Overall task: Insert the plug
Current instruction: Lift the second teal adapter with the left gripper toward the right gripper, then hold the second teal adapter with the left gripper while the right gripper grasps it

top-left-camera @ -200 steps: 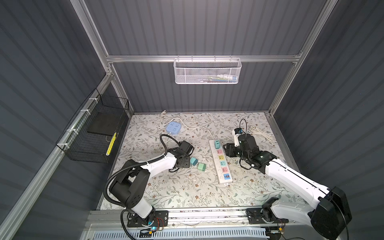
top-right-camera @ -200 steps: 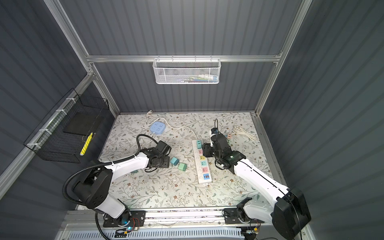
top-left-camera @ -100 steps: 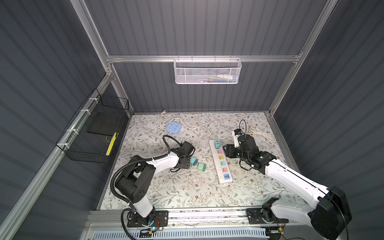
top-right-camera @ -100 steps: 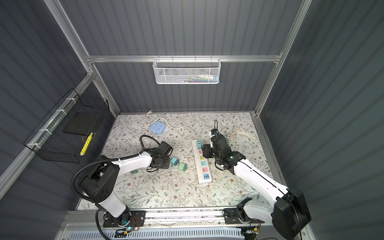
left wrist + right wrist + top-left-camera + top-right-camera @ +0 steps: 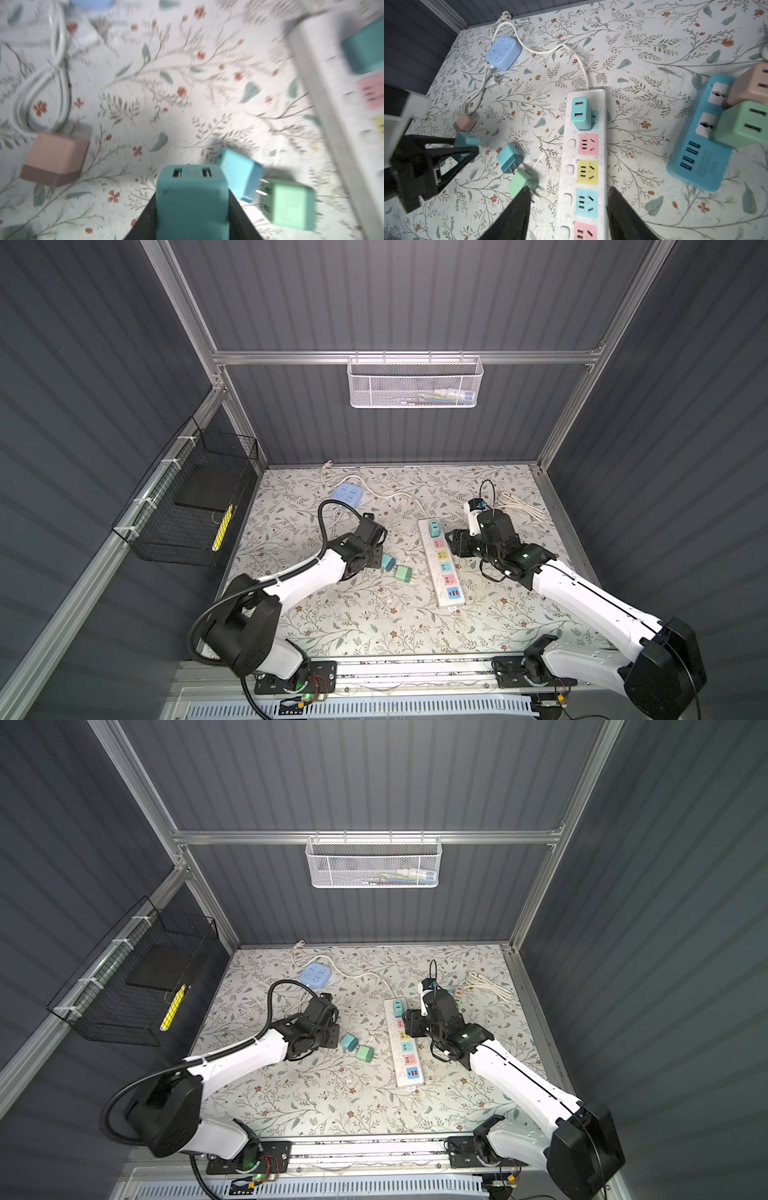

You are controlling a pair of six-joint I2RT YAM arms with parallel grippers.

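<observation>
Your left gripper (image 5: 192,194) is clamped on the teal plug (image 5: 190,207), left of the power strip (image 5: 587,172), ready to carry it over. Your right gripper (image 5: 569,188) hovers half-open just right of the strip, probably to take the plug from the left one.

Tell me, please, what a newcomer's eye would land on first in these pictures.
The long white power strip with pastel sockets lies mid-table on the floral-patterned tabletop, the right gripper open close by. Nearby, the left gripper is shut on a teal cube-shaped charger plug.
</observation>
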